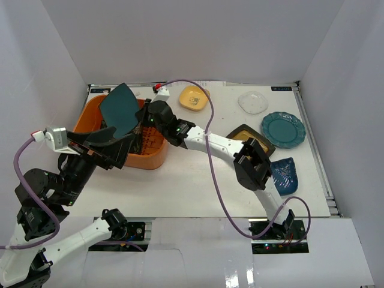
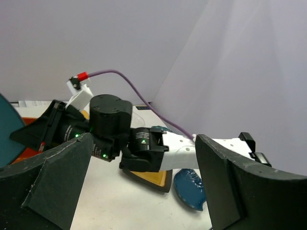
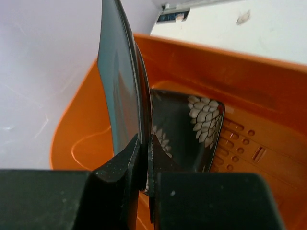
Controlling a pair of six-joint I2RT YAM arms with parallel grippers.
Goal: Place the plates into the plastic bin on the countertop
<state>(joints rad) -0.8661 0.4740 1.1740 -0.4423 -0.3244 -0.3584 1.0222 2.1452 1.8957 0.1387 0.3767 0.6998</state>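
The orange plastic bin stands at the left of the white countertop. My right gripper is shut on the edge of the teal square plate and holds it upright over the bin; the right wrist view shows the gripper pinching the plate. The black floral square plate lies in the bin. My left gripper is open and empty above the bin's near edge, its jaws wide apart.
On the countertop lie the small yellow square plate, the clear round plate, the teal scalloped plate, the mustard square plate and the blue plate. The right arm reaches over the mustard plate and blue plate.
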